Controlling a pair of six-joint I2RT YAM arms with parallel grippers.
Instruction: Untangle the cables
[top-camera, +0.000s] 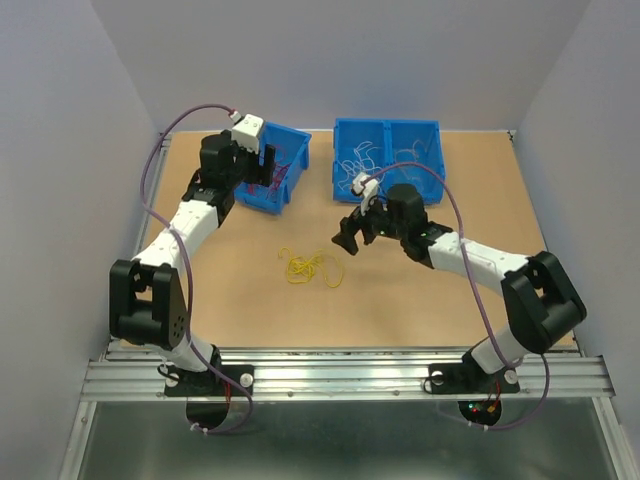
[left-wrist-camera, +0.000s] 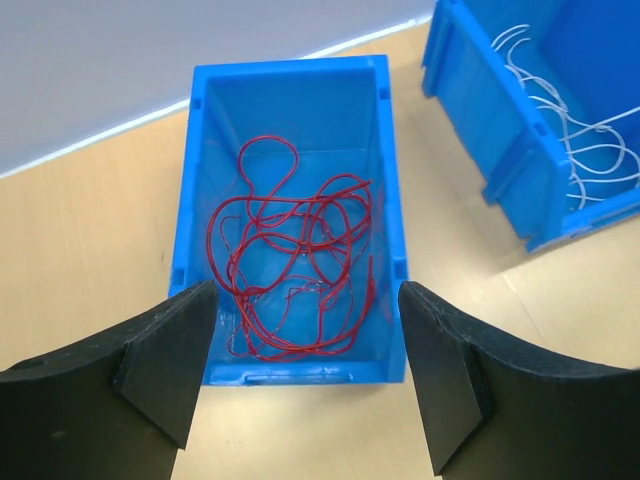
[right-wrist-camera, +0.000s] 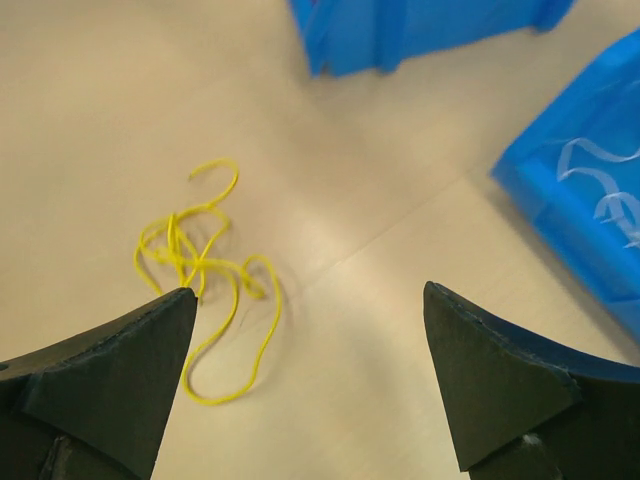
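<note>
From my station the table (top-camera: 420, 300) looks set up for sorting by colour, as I read it. At its far edge sits the wide blue bin (top-camera: 386, 124), split in two, with white cables (top-camera: 365, 158) in both compartments. Beside it, apart, the narrow blue bin (left-wrist-camera: 390, 180) holds only red cables (left-wrist-camera: 300, 260), lying in loose overlapping loops on its floor. My left gripper (left-wrist-camera: 305, 290) hangs over that bin with jaws spread and nothing between them, which suits a drop-off. My right gripper (right-wrist-camera: 308, 292) hovers low over bare table, jaws fully apart and empty, angled toward the yellow cables (right-wrist-camera: 200, 265). That small knot lies mid-table, outside any bin, probably my next pick.
</note>
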